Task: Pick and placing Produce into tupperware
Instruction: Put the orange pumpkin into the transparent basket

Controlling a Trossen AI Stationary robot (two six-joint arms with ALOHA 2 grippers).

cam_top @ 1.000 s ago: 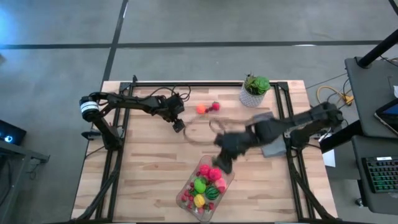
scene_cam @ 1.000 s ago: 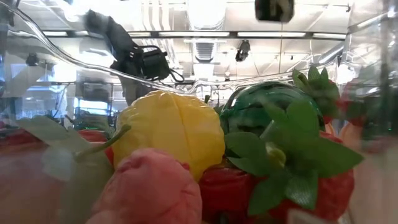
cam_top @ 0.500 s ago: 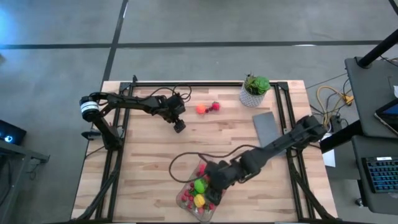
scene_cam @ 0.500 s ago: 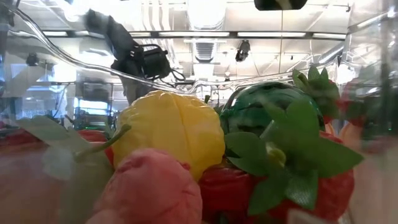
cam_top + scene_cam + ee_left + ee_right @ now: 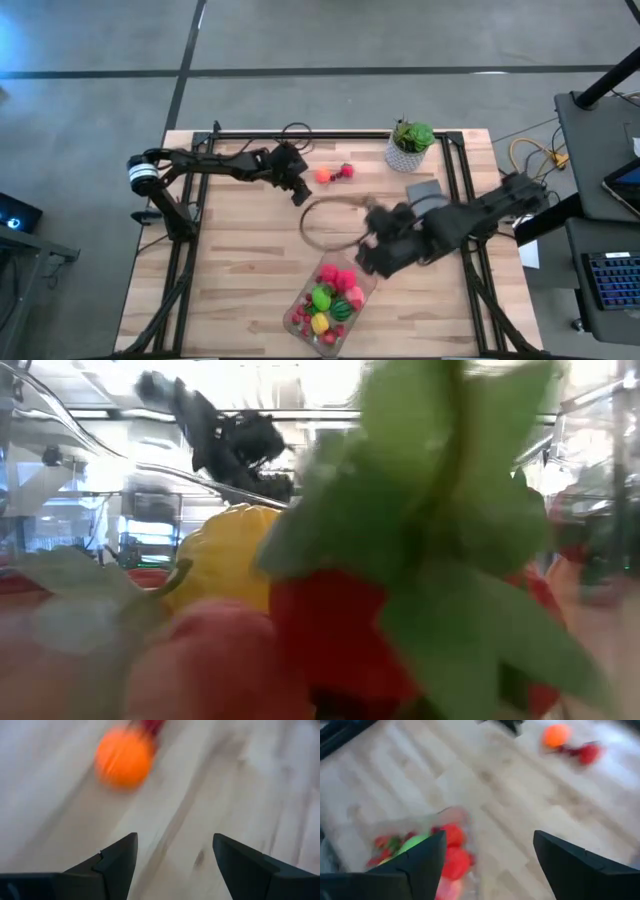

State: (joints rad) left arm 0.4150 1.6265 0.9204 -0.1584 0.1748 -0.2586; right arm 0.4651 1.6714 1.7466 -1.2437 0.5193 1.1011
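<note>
Clear plastic tupperware lies near the front edge of the wooden table, its long axis running diagonally, from the front left toward the back right, and heaped with produce. An orange piece and a red berry sit near the back edge. Left gripper hovers just beside them, fingers spread and empty. Right gripper hangs beside the container's far end, fingers spread, nothing between them. No writing is readable
</note>
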